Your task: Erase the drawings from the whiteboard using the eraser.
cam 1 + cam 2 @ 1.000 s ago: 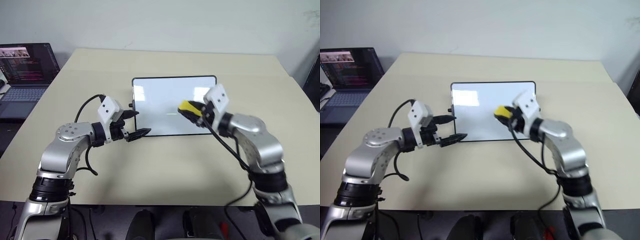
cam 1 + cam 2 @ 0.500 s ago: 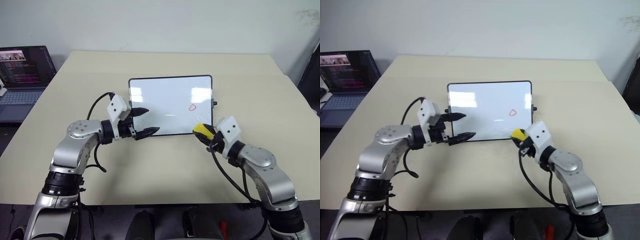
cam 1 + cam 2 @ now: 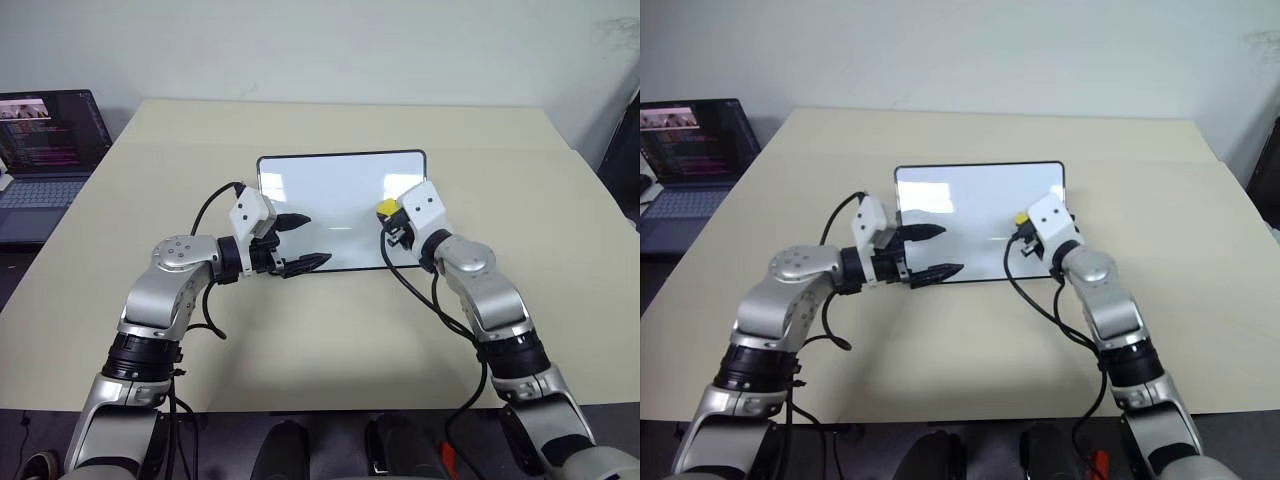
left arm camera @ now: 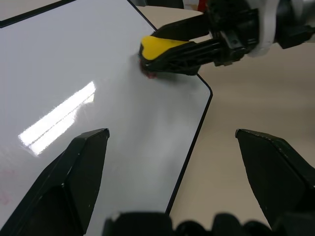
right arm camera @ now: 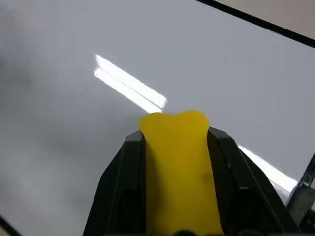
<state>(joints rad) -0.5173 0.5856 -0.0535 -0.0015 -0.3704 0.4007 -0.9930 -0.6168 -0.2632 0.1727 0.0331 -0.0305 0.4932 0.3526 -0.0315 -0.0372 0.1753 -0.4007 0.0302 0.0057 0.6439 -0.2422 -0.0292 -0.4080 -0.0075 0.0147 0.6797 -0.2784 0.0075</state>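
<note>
Eraser point(image 4: 160, 47) is clamped lengthwise between the closed fingers of the right gripper point(image 3: 392, 222), its yellow tip pressed onto the whiteboard point(image 3: 330, 190) near the right edge. A trace of red drawing point(image 4: 149, 74) is seen just under that tip, so the next wipe is judged to belong to the right arm. Left gripper point(image 3: 302, 241) is held spread wide and empty over the board's near-left corner. Further off, at the table's left, a laptop point(image 3: 45, 150) is noted.

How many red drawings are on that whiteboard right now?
1 for sure: a red trace under the eraser in the right gripper. A faint pink smudge near the whiteboard edge may be another.
</note>
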